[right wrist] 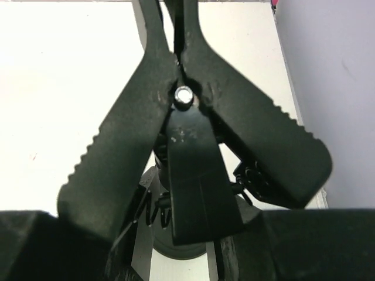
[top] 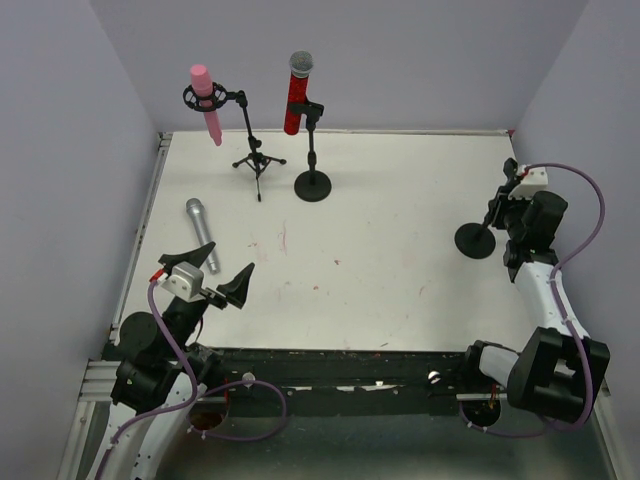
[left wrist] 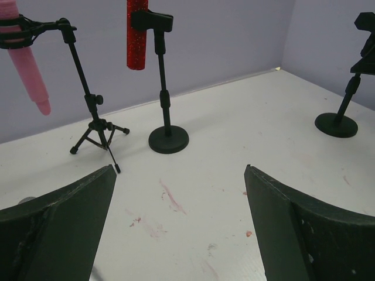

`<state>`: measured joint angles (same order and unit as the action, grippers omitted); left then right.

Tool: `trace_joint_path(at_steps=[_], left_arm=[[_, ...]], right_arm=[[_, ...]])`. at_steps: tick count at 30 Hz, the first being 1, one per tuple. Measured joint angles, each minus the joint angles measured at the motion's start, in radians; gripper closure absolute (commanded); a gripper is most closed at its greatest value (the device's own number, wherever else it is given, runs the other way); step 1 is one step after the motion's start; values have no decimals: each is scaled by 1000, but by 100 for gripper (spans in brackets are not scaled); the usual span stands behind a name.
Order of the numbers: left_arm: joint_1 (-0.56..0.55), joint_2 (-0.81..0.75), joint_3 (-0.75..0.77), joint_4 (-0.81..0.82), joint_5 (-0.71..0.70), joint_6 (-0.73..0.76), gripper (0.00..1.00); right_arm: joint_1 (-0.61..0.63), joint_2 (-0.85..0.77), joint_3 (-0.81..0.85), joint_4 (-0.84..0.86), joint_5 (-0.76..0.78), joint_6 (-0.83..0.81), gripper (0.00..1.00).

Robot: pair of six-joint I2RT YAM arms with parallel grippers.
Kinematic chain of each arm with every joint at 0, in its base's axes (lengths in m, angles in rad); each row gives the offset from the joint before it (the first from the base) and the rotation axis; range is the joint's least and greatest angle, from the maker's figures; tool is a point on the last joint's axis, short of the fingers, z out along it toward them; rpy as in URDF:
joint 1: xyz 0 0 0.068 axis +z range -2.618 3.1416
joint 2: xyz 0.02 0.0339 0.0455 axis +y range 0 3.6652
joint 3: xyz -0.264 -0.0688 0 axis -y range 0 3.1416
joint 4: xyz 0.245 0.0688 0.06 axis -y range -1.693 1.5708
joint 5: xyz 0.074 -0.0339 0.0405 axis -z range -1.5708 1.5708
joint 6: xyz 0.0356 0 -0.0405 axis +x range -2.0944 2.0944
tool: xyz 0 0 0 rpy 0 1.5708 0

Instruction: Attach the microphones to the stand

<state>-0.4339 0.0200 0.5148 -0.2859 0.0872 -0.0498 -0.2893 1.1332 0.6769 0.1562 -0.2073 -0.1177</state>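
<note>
**Q:** Which step is shown, and how is it done well?

**A:** A black stand on a round base (top: 475,240), set at the right of the white table (top: 400,270), is met from the side by the right pincer (top: 492,215). In the right wrist view the stand's black spring clip (right wrist: 193,170), with toothed arms, is seen between the jaws, which stand partway apart. Whether the clip is actually pressed cannot be told. By judgement, the clip is best squeezed squarely, with the base kept flat, so that its mouth is held wide for loading.

**Q:** Where is the microphone, and what is in the way?

**A:** The slim silver-grey microphone (top: 202,232) is laid flat at the left of the table, just beside the left pincer (top: 210,272), which is spread wide and holds nothing. It is well apart from the empty stand, so a carry across the table is called for. The all-pink microphone (top: 206,105) is hung in a black tripod stand (top: 257,160). The red microphone with a silver mesh head (top: 295,100) is clipped to a second round-based stand (top: 312,183). Both are set at the back left and may be knocked if the lift is swung wide.
</note>
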Motion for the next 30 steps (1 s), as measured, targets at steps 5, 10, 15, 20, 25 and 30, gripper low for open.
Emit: trace_joint_path(at_steps=[5, 10, 15, 20, 25, 30], left_arm=[[0, 2, 0, 0, 0, 0, 1], [0, 2, 0, 0, 0, 0, 1], [0, 2, 0, 0, 0, 0, 1], [0, 8, 0, 0, 0, 0, 1], [0, 11, 0, 0, 0, 0, 1], [0, 27, 0, 0, 0, 0, 1]], right_arm=[[0, 26, -4, 46, -9, -21, 73], [0, 51, -5, 71, -47, -40, 81], [-1, 55, 10, 47, -129, -67, 84], [-5, 86, 97, -93, -359, -143, 85], [17, 115, 191, -219, -613, -204, 85], [164, 144, 283, -325, -744, -292, 84]])
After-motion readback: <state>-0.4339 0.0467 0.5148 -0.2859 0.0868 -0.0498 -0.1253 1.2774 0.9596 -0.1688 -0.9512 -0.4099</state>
